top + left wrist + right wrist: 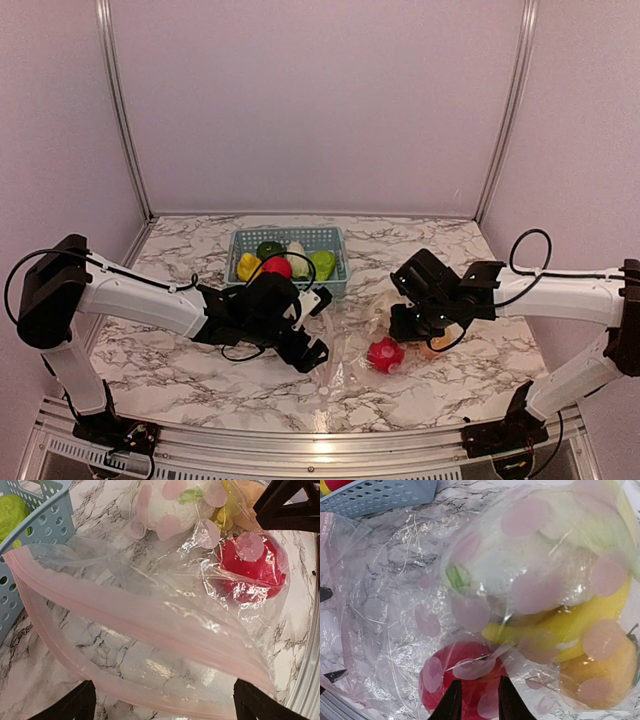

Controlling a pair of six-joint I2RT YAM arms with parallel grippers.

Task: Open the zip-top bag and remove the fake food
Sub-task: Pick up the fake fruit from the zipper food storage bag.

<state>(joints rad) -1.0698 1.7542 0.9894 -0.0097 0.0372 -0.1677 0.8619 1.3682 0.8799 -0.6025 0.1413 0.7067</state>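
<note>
Fingertips (70, 706) of left gripper (162, 707): black, spread wide, nothing held. The pink zipper strip (125, 612) of the zip-top bag (165, 570) runs slantwise just ahead of them, lips parted, mouth facing this gripper.

Blue basket (290, 233): behind the left gripper on the marble table (170, 260), holding green, yellow and red toy pieces (275, 265).

Zip-top bag: flat on the table between both grippers, mouth left, closed end right.

Fake food (385, 355): cauliflower (535, 565), banana (580, 625), orange (610, 675), red apple (462, 680), bunched at the bag's right end.

Right gripper (479, 702): jaws narrowed to a slit over the apple; whether they pinch film cannot be told.

Judgement: left arm nearer the mouth.
</note>
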